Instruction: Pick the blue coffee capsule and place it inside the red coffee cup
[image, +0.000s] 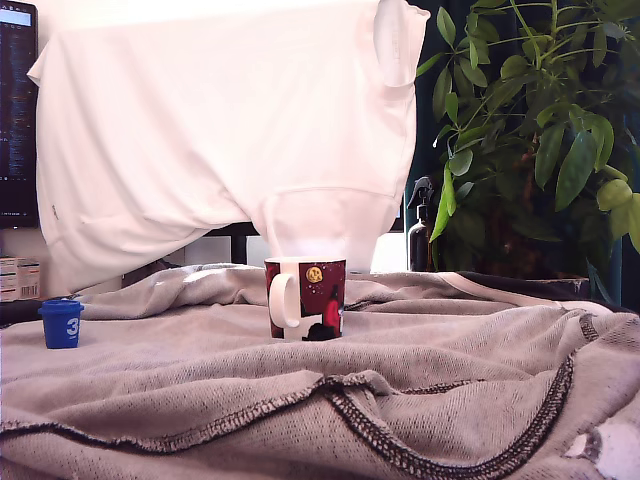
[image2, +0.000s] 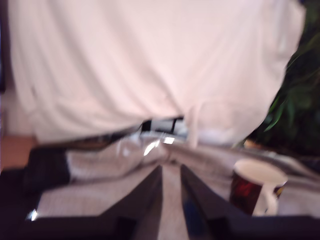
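While the claw (image2: 171, 200) hung narrowly parted and empty, the blue coffee capsule (image: 61, 324) sat on the grey cloth (image: 320, 390) — well apart from the red coffee cup (image: 305, 298), toward the exterior view's left.

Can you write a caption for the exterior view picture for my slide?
A blue capsule stands on a grey cloth, far to the exterior view's left of an upright red mug.

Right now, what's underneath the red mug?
The dark red ceramic mug with the white handle stands on a wrinkled grey cloth with dark stitched edges. Whatever lies beneath that cloth is covered.
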